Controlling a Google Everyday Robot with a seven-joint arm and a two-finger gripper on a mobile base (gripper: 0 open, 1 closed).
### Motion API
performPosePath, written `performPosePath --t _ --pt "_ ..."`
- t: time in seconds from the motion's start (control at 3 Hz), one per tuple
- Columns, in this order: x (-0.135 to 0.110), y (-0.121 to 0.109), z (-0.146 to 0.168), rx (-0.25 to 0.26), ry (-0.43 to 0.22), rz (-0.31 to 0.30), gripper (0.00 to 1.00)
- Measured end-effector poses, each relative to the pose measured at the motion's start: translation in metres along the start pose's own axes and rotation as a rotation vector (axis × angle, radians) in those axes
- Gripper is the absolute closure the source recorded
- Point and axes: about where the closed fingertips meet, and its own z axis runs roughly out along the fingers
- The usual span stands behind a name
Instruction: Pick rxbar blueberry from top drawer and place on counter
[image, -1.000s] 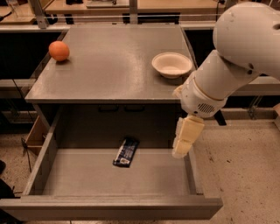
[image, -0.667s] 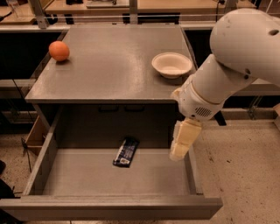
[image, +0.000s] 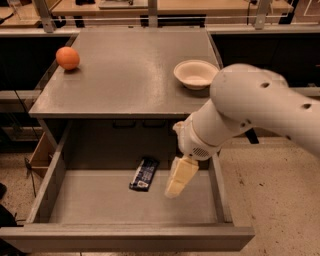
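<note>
We see the bar (image: 144, 174) lying flat on the open drawer (image: 125, 238) floor, below the counter (image: 125, 75). The gripper (image: 175, 189) hangs just right of it, not touching (open or closed, we cannot tell).

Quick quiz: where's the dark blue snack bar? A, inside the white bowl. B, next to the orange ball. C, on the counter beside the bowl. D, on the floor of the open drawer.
D: the rxbar blueberry lies flat on the bottom of the top drawer, and the gripper hangs over the drawer beside it, apart from it.
</note>
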Motion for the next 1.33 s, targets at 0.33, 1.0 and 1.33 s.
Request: performPosePath --t 0.33,1.0,1.33 --pt "-0.013 -0.003 0.047 0.020 -0.064 0.020 0.00" --pt "-0.053 -0.016 0.144 0.046 -0.199 0.065 0.00" --pt "-0.059 -0.019 0.179 0.048 -0.242 0.097 0.00"
